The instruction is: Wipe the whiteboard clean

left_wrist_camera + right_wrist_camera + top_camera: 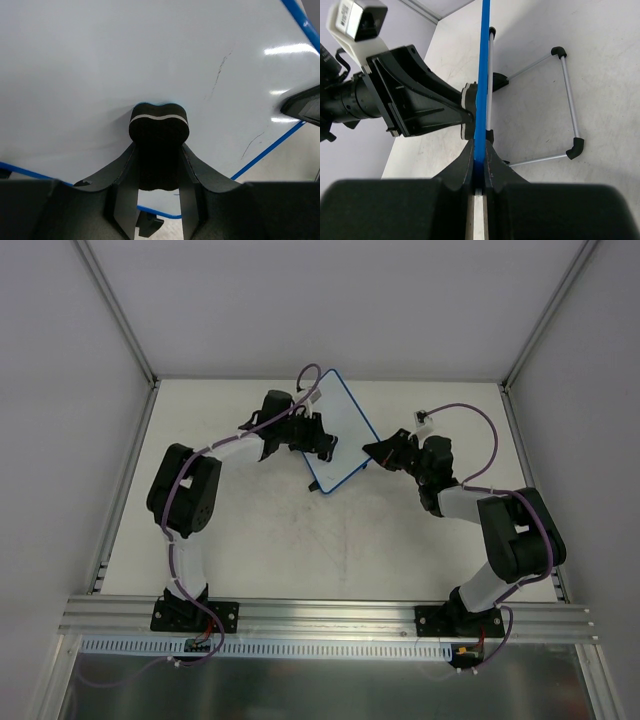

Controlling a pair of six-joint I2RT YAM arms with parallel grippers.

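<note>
Closest to the left wrist camera, the left gripper (pixel 159 150) is clamped on a black bone-shaped eraser (pixel 159 125), whose broad face presses flat against the whiteboard (pixel 125 60). That board stands propped on its wire stand (pixel 567 90) at the back middle of the table (pixel 300 560), between the two arms. The right gripper (pixel 479 167) pinches its blue rim (pixel 483 60), jaws closed on the edge. Two faint thin strokes (pixel 217 75) lie to the eraser's right, so the wipe should travel that way with even pressure, the right arm bracing the board against the push. No writing is legible on the board. The small label (pixel 351 20) on the left arm's wrist camera is too blurred to read.
</note>
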